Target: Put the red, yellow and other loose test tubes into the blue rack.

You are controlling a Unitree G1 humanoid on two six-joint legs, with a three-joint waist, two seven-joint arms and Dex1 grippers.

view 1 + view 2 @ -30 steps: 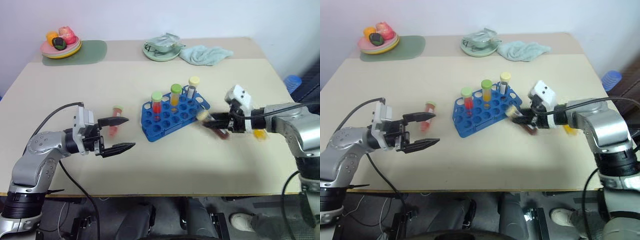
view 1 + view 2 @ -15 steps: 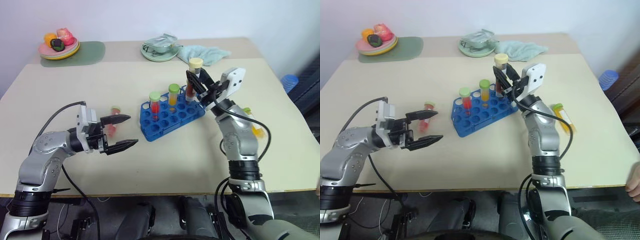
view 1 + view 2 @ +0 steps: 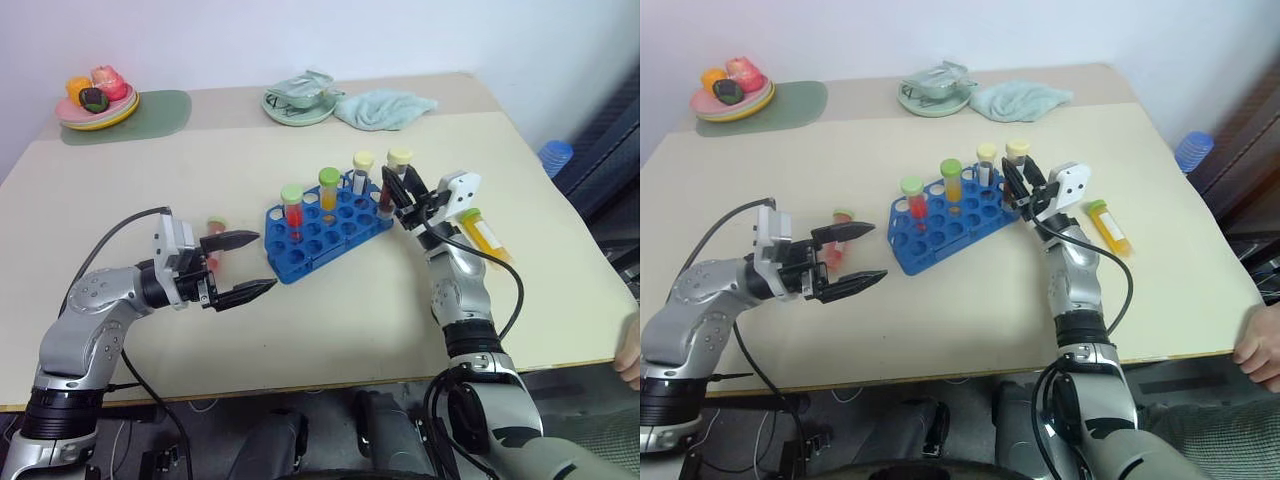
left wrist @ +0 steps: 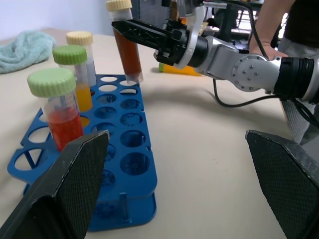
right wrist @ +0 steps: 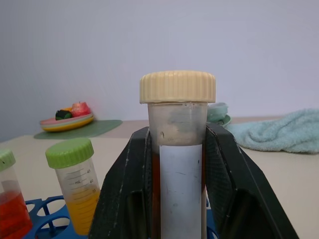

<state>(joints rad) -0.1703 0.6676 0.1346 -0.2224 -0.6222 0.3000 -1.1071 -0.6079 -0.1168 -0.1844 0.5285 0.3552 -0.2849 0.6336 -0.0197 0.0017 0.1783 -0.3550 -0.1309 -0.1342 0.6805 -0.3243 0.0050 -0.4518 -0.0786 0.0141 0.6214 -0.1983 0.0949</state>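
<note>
Left gripper [image 3: 238,267]: held wide open, empty, toward the table's near-left edge.
Pink tube [image 3: 214,238]: lying just behind that gripper.
Rack [image 3: 322,225]: mid-table, three tubes standing in it.
Right gripper [image 3: 400,191]: clamped on the brown tube [image 4: 125,46], upright over the rack's right end.
Yellow tube [image 3: 484,232]: lying toward the right edge.

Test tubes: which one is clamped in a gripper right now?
The dark brown tube with the cream cap, upright in the right gripper over the blue rack's end.
</note>
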